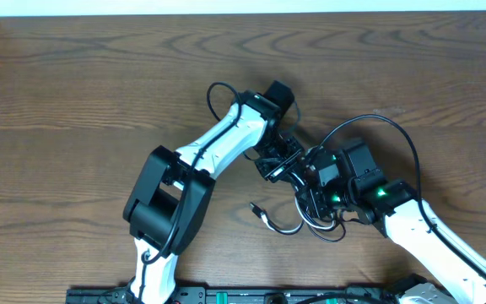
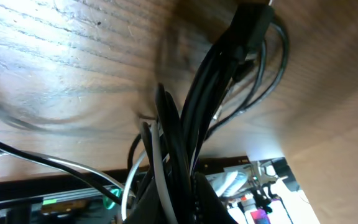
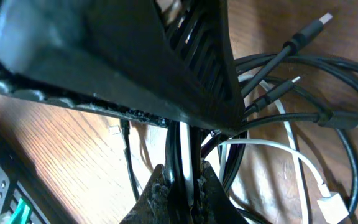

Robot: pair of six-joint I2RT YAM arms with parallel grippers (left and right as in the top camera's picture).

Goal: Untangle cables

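The cables lie tangled at the table's centre right, and one black strand loops out wide. My left gripper is shut on a bundle of black and white cables, which rise from between its jaws. My right gripper meets it from the right. In the right wrist view its fingers are shut on black and white strands. A white cable with a white plug and black plug ends lie loose beside them. The left gripper's dark body hides the upper tangle.
The brown wooden table stretches out to the left and back. A white cable end with a small plug lies just in front of the grippers. The arm bases and a black rail run along the front edge.
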